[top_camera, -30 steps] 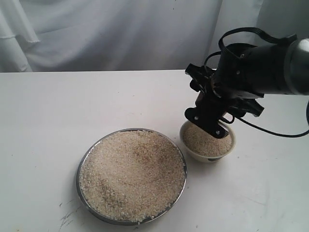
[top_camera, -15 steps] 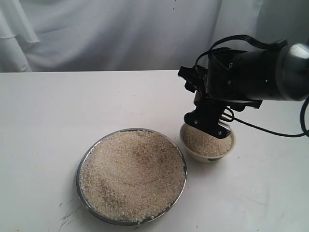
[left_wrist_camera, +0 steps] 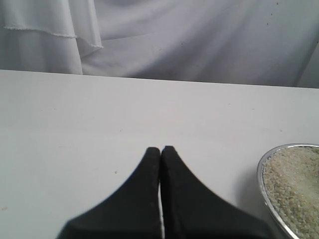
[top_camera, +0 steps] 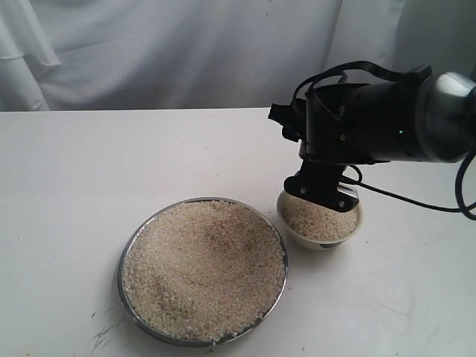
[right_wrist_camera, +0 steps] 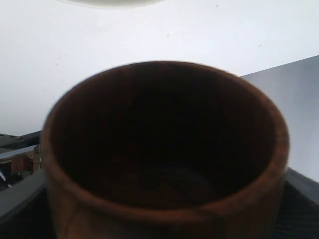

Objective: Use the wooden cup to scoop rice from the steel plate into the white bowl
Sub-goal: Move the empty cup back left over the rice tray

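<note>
Right wrist view: right gripper [top_camera: 321,192] is clamped on the reddish-brown wooden cup [right_wrist_camera: 164,149], parked just above the small round white bowl [top_camera: 329,242] full of beige rice [top_camera: 320,221], left gripper [left_wrist_camera: 160,150] pinched shut near the shallow steel plate [left_wrist_camera: 259,172].

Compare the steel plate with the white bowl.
The plate is wide and shallow; the bowl is much narrower and deeper. The plate is shiny silver metal; the bowl is cream-white. The right arm hangs over the bowl, while nothing is above the plate. Both are round, stand side by side and are full of rice.
</note>
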`<move>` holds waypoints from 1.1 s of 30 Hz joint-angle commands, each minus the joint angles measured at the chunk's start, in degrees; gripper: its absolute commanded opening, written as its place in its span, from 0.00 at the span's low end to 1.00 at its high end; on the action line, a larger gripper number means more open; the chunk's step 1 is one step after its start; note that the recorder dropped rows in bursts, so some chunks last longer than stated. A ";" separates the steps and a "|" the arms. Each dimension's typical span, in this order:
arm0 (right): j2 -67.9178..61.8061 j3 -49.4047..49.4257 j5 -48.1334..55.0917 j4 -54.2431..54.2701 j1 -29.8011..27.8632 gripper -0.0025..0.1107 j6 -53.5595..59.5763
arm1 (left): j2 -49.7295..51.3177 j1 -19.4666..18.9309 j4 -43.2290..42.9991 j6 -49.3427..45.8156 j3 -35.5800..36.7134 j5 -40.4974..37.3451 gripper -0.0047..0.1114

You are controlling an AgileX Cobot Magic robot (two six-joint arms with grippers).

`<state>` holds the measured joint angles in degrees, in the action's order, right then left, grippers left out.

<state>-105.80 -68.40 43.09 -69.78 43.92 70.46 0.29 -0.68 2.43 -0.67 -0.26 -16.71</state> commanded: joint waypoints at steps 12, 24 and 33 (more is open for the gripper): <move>1.01 -0.06 -6.51 22.16 0.03 0.02 -5.34 | -0.29 0.09 0.04 0.18 0.26 0.36 0.04; -4.61 -5.00 -20.64 27.14 1.01 0.02 -2.58 | -0.29 0.09 0.04 0.18 0.26 0.36 0.04; -8.93 -8.97 -28.04 20.43 4.00 0.02 1.06 | -0.29 0.09 0.04 0.18 0.26 0.36 0.04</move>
<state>-113.56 -76.08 17.80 -46.29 47.43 70.68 0.29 -0.68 2.43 -0.67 -0.26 -16.71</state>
